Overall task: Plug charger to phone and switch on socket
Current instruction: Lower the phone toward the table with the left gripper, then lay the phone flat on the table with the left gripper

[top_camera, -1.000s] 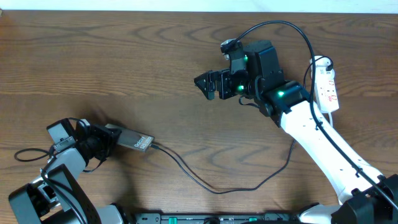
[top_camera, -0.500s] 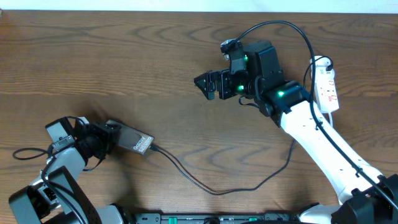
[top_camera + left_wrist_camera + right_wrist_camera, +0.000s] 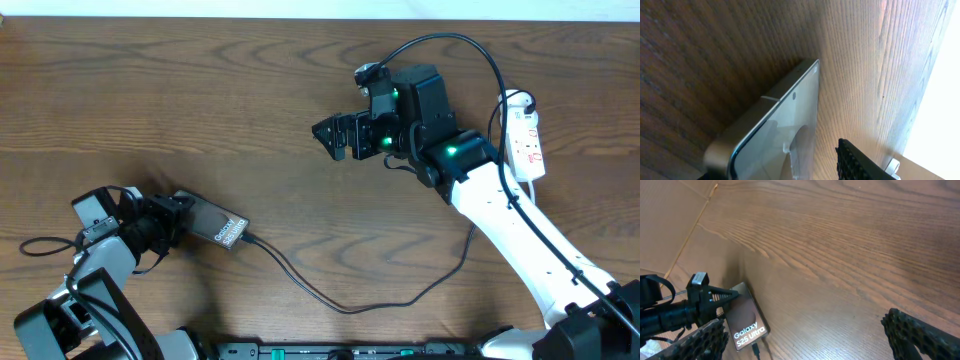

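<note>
The left gripper (image 3: 172, 220) has its jaws part-open around the phone's (image 3: 218, 227) near end, one pad (image 3: 860, 162) clear of the glass. The charger (image 3: 340, 303) meets the phone's far end. The right gripper (image 3: 326, 136) gapes wide and holds nothing, and the socket (image 3: 526, 135) lies well behind its jaws.

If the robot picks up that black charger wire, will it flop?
Probably flop: the charger lies in loose curves on the table. It looks thin, so likely light. Its end meets the phone, so pulling may tug that.

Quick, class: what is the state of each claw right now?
Left claw: open around the phone, one pad clear of its edge.
Right claw: open, empty, above the table.
</note>
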Available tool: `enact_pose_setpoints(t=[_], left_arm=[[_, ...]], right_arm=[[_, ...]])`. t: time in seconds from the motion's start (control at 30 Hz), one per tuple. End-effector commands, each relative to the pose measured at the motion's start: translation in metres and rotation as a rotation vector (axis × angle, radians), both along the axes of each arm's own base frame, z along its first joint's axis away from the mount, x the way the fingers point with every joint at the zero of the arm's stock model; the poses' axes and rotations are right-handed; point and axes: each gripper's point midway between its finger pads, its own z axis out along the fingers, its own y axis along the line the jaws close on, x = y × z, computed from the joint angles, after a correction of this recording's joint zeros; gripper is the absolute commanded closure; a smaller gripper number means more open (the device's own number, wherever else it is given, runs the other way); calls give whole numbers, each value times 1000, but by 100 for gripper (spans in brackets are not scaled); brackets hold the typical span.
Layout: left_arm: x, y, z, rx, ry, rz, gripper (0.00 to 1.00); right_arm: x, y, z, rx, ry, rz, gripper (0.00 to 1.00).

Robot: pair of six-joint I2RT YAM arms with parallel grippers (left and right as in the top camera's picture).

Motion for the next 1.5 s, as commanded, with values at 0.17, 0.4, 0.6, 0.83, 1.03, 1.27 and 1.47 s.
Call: enact_pose_setpoints(t=[0.17,0.4,0.6,0.83,1.03,1.27,1.47], left_arm=[[-17,4,-20,36,97,26,51],[-21,2,-21,25,118,25,50],[-26,-1,-23,12,140,25,50],[-35,0,-29,24,195,36,50],[-53,7,-40,74,296,62,50],[-59,7,-42,77,326,65,50],[-62,5,-43,70,341,63,50]], right_arm=[[-5,8,10,16,-12,19,1],[-5,8,10,15,-12,19,1],[-5,7,10,15,-12,19,1],[-5,7,10,15,-11,19,1],[-5,7,9,8,-15,25,1],[-5,7,9,8,-16,25,1],[-5,7,9,8,-15,25,1]])
